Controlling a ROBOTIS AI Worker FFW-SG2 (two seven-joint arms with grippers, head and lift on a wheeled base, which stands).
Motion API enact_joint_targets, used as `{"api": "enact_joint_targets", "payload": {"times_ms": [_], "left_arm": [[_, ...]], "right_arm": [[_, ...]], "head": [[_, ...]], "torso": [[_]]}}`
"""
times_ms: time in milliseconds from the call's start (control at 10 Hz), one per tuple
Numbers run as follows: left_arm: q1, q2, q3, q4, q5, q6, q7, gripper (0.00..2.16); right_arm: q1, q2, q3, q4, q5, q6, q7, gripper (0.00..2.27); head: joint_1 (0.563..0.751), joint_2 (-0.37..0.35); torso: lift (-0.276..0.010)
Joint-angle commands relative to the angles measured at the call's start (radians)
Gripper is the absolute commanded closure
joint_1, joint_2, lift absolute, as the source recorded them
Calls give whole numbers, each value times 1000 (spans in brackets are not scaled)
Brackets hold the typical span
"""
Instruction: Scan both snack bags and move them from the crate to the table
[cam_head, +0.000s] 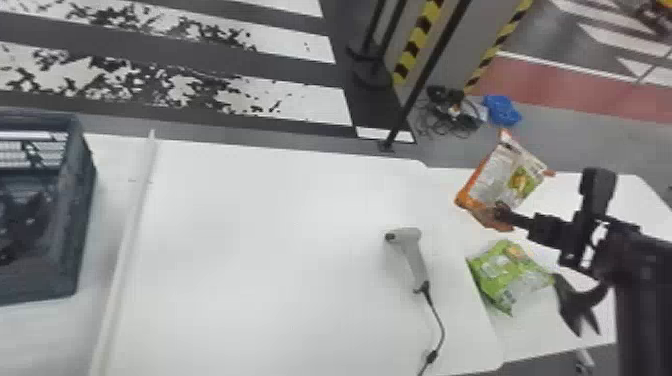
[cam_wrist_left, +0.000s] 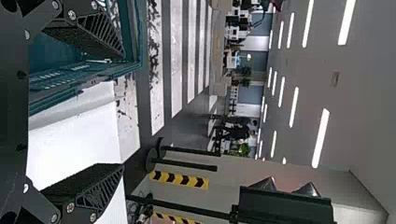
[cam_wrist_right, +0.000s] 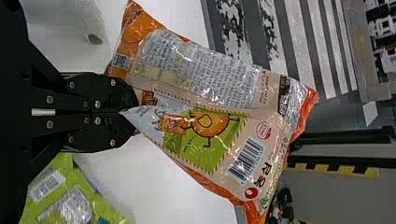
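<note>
At the right of the head view, my right gripper (cam_head: 501, 212) is shut on the lower edge of the orange snack bag (cam_head: 510, 177), which hangs over the table's right part. In the right wrist view, the fingertips of my right gripper (cam_wrist_right: 133, 112) pinch the orange bag (cam_wrist_right: 201, 79), its barcode uncovered. The green snack bag (cam_head: 505, 272) lies on the table nearer the robot. Left of it rests the grey scanner (cam_head: 412, 252). The dark crate (cam_head: 82, 210) stands at the far left. My left gripper (cam_wrist_left: 123, 110) stands open beside the crate (cam_wrist_left: 133, 67) in the left wrist view.
A raised white strip (cam_head: 131, 225) runs across the white table (cam_head: 260, 240) between crate and scanner. The scanner's cable (cam_head: 440, 325) trails to the near edge. A black pole (cam_head: 425, 75) and tangled cables (cam_head: 450, 117) are on the floor behind the table.
</note>
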Motion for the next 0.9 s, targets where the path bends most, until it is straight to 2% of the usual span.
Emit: {"api": "enact_joint_targets", "payload": {"times_ms": [0, 100, 200, 300, 400, 500, 700, 800], "left_arm": [[0, 0, -5, 1, -2, 0, 0, 178], [0, 0, -5, 3, -3, 3, 1, 178], [0, 0, -5, 3, -3, 0, 0, 178], [0, 0, -5, 3, -2, 0, 0, 178], [0, 0, -6, 1, -2, 3, 0, 178], [0, 1, -5, 1, -2, 0, 0, 178], [1, 1, -5, 1, 2, 0, 0, 178], [1, 1, -8, 1, 2, 3, 0, 178]], "right_arm": [[-27, -40, -10, 99, 25, -35, -51, 2243], [-27, -37, 2, 99, 100, 23, -109, 2202], [-30, -38, 24, 126, 146, 44, -161, 2071], [-32, -40, 48, 152, 178, 47, -193, 1690], [-41, -40, 53, 178, 181, 81, -222, 714], [-47, -40, 54, 186, 164, 146, -265, -2], [-44, -33, 53, 186, 118, 158, -351, 39], [-27, -29, 45, 171, 104, 155, -360, 46]], "head": [[695, -350], [695, -350], [695, -350], [695, -350], [695, -350], [695, -350], [695, -350], [695, -350]], "torso": [[-35], [-35], [-35], [-35], [-35], [-35], [-35], [-35]]}}
